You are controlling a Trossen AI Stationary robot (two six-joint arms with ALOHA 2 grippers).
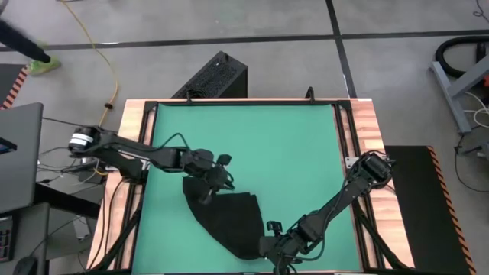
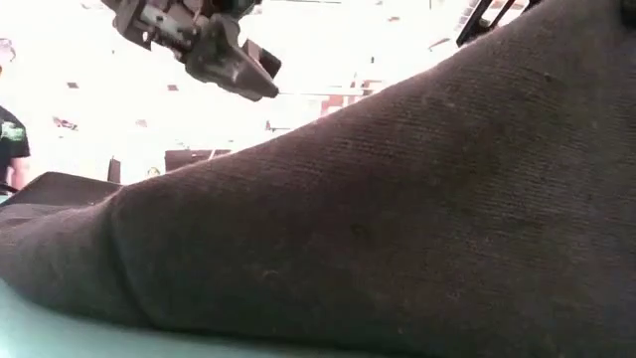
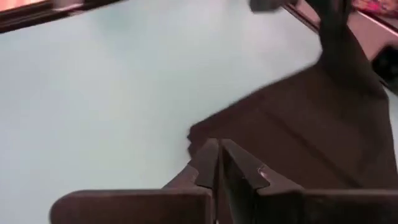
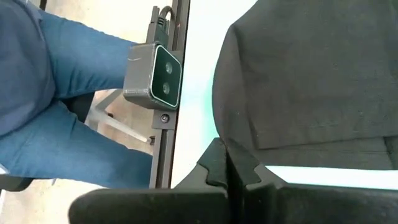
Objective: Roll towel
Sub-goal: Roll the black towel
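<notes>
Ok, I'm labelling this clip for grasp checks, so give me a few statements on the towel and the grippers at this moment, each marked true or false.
1. The towel lies on the green mat. True.
2. The left gripper stands wide open above the bare mat. False: its fingers are shut on a corner of the towel.
3. The right gripper is at the near edge of the towel, shut on it. True.
4. The towel is already rolled into a tight cylinder. False: it is spread out, with only some folds.
5. Both arms are parked off the mat. False: both reach over it to the towel.
</notes>
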